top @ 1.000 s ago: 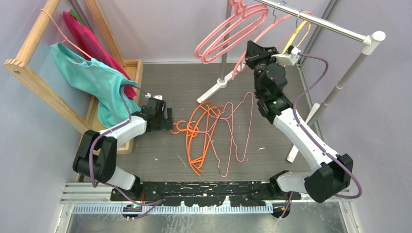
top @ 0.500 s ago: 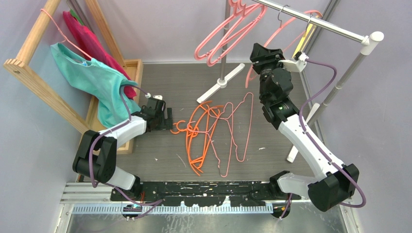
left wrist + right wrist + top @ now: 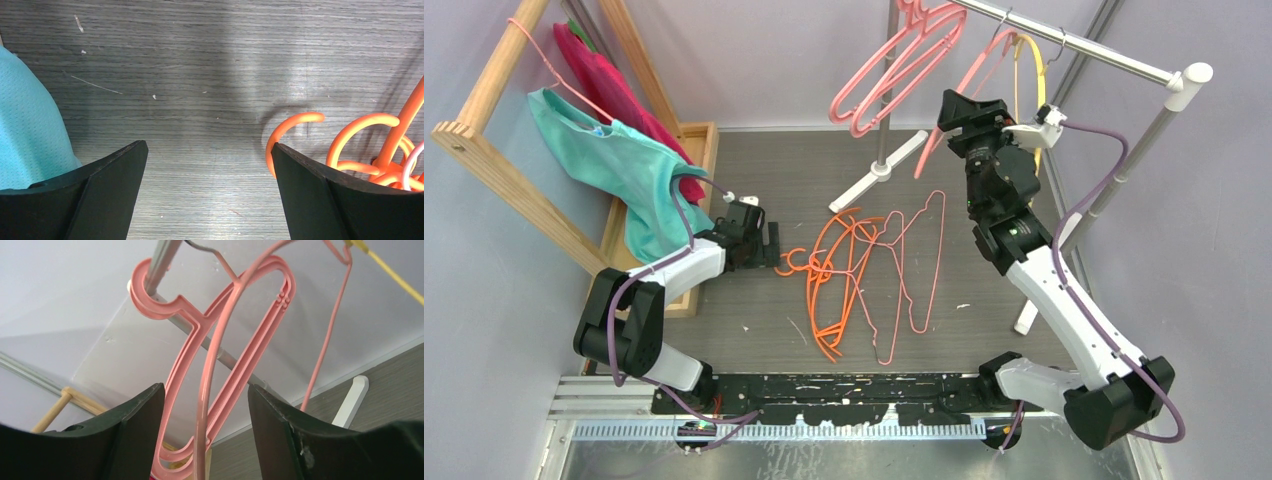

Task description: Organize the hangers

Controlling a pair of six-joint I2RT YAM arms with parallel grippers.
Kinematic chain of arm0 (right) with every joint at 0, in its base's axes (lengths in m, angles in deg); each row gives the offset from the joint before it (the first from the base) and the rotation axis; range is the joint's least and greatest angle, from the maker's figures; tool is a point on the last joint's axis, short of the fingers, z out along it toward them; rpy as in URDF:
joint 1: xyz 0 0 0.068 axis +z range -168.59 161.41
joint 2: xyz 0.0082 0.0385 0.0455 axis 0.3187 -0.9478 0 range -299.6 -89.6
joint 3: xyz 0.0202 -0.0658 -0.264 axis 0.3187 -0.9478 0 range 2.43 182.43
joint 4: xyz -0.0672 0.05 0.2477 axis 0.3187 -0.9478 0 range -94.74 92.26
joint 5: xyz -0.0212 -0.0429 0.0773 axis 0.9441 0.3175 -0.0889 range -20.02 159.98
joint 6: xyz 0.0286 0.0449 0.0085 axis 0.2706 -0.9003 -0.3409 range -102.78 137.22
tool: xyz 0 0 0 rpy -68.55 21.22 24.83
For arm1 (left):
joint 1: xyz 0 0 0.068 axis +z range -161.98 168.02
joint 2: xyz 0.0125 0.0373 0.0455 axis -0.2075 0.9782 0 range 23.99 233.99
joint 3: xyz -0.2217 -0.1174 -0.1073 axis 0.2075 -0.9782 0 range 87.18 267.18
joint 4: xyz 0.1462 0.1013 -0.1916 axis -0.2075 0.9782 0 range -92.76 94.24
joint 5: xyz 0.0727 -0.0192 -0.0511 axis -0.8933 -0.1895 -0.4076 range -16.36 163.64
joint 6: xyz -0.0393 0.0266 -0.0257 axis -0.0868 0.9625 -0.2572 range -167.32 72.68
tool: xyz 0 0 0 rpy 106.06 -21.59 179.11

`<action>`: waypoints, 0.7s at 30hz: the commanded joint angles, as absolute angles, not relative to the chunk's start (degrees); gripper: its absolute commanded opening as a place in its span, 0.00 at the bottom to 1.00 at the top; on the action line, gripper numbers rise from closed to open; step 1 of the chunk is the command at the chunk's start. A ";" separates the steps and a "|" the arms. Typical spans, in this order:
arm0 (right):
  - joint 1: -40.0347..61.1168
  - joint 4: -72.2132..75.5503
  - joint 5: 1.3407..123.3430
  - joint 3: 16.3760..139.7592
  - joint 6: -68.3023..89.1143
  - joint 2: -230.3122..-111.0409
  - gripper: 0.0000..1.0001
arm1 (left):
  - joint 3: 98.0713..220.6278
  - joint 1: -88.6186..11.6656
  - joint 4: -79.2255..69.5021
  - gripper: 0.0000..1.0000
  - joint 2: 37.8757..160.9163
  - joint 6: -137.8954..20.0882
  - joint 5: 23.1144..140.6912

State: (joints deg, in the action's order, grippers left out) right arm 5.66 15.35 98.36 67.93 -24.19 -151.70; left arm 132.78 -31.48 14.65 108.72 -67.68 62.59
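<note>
Thick pink hangers (image 3: pixel 894 70), a thin pink hanger (image 3: pixel 969 80) and a yellow hanger (image 3: pixel 1024 75) hang on the metal rail (image 3: pixel 1104 55). My right gripper (image 3: pixel 952 108) is raised just under them, open. In the right wrist view the thin pink hanger (image 3: pixel 207 390) runs loose between the parted fingers of my right gripper (image 3: pixel 205 432), touching neither one. Orange hangers (image 3: pixel 834 270) and two thin pink hangers (image 3: pixel 919 270) lie tangled on the table. My left gripper (image 3: pixel 769 245) rests open and low beside them, an orange hook (image 3: pixel 290 125) by its right finger.
A wooden rack (image 3: pixel 494 150) at the left carries a hanger draped with teal cloth (image 3: pixel 624 165) and a red cloth (image 3: pixel 609 85). Its wooden base (image 3: pixel 699 140) stands under the cloths. The rail's white foot (image 3: pixel 884 165) and slanted post (image 3: pixel 1124 170) stand at the back right.
My right gripper has opened and let go of the thin pink hanger, which now hangs from the rail. The right arm shifted slightly right. The left arm has not moved.
</note>
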 commanded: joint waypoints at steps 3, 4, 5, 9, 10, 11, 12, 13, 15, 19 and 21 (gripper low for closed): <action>5.80 13.01 97.87 67.34 -15.81 -143.61 0.68 | 134.03 -31.58 12.98 0.98 108.96 -67.89 63.44; 5.78 12.76 97.43 67.24 -14.62 -142.76 0.68 | 134.15 -31.60 12.99 0.98 109.10 -67.84 63.45; 5.78 12.98 96.85 66.94 -13.08 -141.90 0.68 | 134.27 -31.58 13.05 0.98 109.29 -67.81 63.45; 5.77 17.03 91.75 64.62 -7.56 -138.42 0.67 | 134.69 -31.62 13.26 0.98 109.82 -67.80 63.24; 5.84 17.52 87.82 64.77 -6.07 -138.08 0.66 | 134.71 -31.59 13.30 0.98 109.91 -67.82 63.12; 5.82 16.47 84.67 65.75 -4.94 -138.28 0.65 | 134.78 -31.58 13.28 0.98 109.92 -67.81 63.16; 5.80 14.27 81.08 67.64 -4.14 -139.12 0.64 | 134.81 -31.58 13.29 0.98 109.89 -67.80 63.11; 5.77 11.66 77.36 69.88 -3.01 -140.40 0.62 | 134.77 -31.58 13.30 0.98 110.02 -67.82 63.11; 5.88 7.48 70.36 73.26 -2.31 -143.53 0.58 | 134.92 -31.58 13.34 0.98 110.09 -67.80 63.09; 10.56 2.31 65.90 74.54 0.52 -148.29 0.54 | 135.12 -31.56 13.82 0.98 110.37 -67.89 62.94; 16.94 -1.50 71.68 73.88 4.94 -149.73 0.54 | 135.10 -31.58 13.87 0.98 110.19 -67.89 62.88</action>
